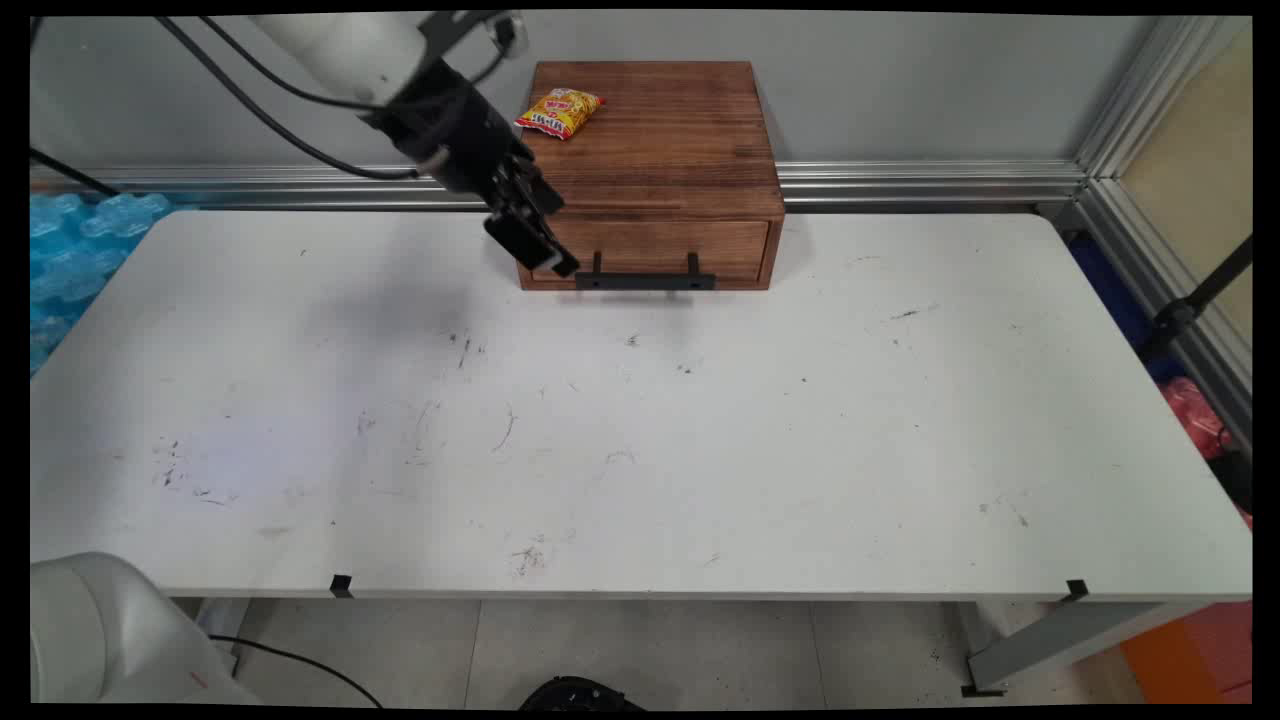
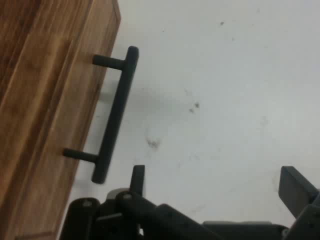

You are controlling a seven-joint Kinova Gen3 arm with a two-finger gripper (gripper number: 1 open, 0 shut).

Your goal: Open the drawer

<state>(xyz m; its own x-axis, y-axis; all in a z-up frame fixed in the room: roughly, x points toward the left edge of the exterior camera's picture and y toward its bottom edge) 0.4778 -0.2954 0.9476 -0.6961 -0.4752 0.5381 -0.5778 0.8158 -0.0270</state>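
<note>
A black gripper [image 1: 535, 240] hangs with its fingers spread wide and empty at upper centre-left of the main view, just left of the black handle [image 1: 645, 280] on a wooden drawer box [image 1: 660, 150]. In the hand view the handle [image 2: 115, 115] stands upper left, beside one finger [image 2: 137, 177]. A yellow snack packet [image 1: 560, 111] lies on the box's top, and the box stands at the far edge of the white table [image 1: 700, 450].
</note>
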